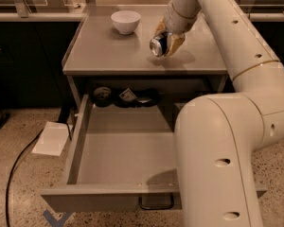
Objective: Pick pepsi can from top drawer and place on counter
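Note:
My gripper (pixel 164 42) is shut on the pepsi can (pixel 159 45), a blue can held tilted with its silver end facing the camera. It hangs just above the grey counter (pixel 109 51), right of its middle. The top drawer (pixel 118 150) is pulled open below the counter, its handle (pixel 156 203) at the front. My white arm covers the drawer's right side.
A white bowl (pixel 126 21) stands at the back of the counter, left of the can. Dark items (pixel 128 97) lie at the back of the drawer. A white paper (pixel 52 138) and a black cable (pixel 19 164) lie on the floor at left.

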`<state>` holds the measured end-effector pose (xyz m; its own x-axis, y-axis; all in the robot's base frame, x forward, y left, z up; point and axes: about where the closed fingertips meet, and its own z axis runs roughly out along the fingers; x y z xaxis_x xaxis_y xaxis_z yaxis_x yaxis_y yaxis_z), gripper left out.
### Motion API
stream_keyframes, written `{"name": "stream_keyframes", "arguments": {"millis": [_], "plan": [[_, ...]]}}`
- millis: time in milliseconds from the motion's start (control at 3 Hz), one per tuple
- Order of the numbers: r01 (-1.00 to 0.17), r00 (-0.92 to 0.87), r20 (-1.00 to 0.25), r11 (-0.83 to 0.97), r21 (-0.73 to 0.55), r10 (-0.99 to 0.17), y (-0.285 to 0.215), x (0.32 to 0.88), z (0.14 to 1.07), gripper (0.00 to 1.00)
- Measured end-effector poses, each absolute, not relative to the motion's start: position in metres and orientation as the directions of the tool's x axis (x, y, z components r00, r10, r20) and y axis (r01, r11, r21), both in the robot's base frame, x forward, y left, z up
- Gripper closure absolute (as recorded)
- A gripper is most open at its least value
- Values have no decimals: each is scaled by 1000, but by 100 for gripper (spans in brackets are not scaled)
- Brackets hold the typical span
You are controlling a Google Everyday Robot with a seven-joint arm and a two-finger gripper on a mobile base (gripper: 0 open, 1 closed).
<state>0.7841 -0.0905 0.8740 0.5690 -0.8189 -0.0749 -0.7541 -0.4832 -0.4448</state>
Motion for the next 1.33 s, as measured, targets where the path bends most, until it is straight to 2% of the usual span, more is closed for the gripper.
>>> {"name": "stream_keyframes", "arguments": {"millis": [667,1000,1333], "plan": [[-808,543,-164,-459,-370,-824,-97,778,830,100],[-809,543,-165,-459,-368,-824,-97,777,832,88],[-809,542,-165,-458,-368,-824,-97,778,832,65]]}}
